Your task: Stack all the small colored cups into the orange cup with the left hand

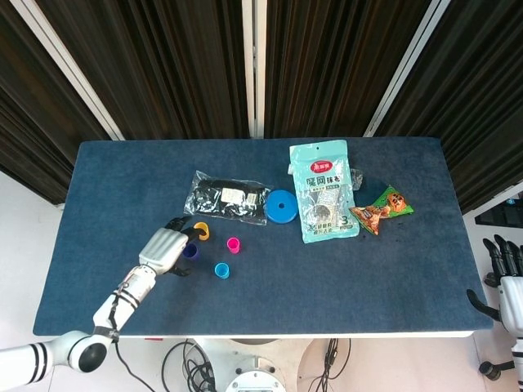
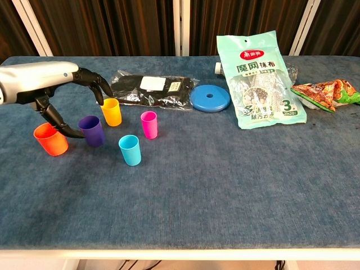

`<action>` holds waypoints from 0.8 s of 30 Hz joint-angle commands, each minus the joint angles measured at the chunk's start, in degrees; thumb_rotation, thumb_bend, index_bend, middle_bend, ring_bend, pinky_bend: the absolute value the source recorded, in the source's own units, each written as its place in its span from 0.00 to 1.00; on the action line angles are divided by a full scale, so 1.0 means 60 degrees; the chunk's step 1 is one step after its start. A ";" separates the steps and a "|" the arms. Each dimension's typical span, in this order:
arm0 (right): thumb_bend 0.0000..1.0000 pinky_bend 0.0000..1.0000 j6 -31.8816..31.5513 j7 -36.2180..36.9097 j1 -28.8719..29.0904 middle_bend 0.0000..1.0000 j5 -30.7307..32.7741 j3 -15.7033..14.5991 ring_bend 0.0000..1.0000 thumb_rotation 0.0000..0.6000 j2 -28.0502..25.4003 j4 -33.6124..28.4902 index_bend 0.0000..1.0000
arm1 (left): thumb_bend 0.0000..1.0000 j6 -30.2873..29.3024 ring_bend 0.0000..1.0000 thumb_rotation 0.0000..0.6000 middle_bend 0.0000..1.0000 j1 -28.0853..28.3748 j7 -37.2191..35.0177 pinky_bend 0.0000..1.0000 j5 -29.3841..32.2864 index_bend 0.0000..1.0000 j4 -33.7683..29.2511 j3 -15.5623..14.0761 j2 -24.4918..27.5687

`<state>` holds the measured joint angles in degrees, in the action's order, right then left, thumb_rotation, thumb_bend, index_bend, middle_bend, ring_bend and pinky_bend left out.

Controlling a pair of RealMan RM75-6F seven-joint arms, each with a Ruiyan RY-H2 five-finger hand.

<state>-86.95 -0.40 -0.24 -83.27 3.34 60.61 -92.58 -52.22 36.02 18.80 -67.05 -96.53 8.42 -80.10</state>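
Right hand: off the table's near right corner, cut by the frame edge, fingers apart, holding nothing.
Blue cup: nearest the front edge, upright.
Orange cup: upright at far left; hidden under the left hand in the head view.
Left hand: fingers spread over the purple cup, thumb between it and the orange cup; contact cannot be told.
Pink cup, yellow cup: upright, apart.
Black packet, blue disc, green cloth pack, snack bag: farther back on the table.
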 commanded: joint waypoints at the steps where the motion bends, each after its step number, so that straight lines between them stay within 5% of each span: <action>1: 0.19 0.00 -0.0009 0.0023 -0.0013 0.00 -0.0007 -0.0002 0.00 1.00 -0.0013 0.0015 0.00 | 0.14 -0.0341 0.03 1.00 0.28 0.0088 0.0467 0.10 0.0057 0.26 0.0399 -0.0114 -0.0367; 24: 0.23 0.00 0.0182 0.0058 -0.0032 0.00 0.0295 0.0068 0.00 1.00 0.0132 0.0225 0.00 | 0.21 -0.0762 0.05 1.00 0.38 0.0206 0.0671 0.10 -0.0211 0.39 0.1874 -0.0551 -0.1309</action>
<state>-85.88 -0.02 -0.42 -81.52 3.73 61.39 -91.26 -56.55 37.26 23.11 -67.91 -85.80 5.26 -87.55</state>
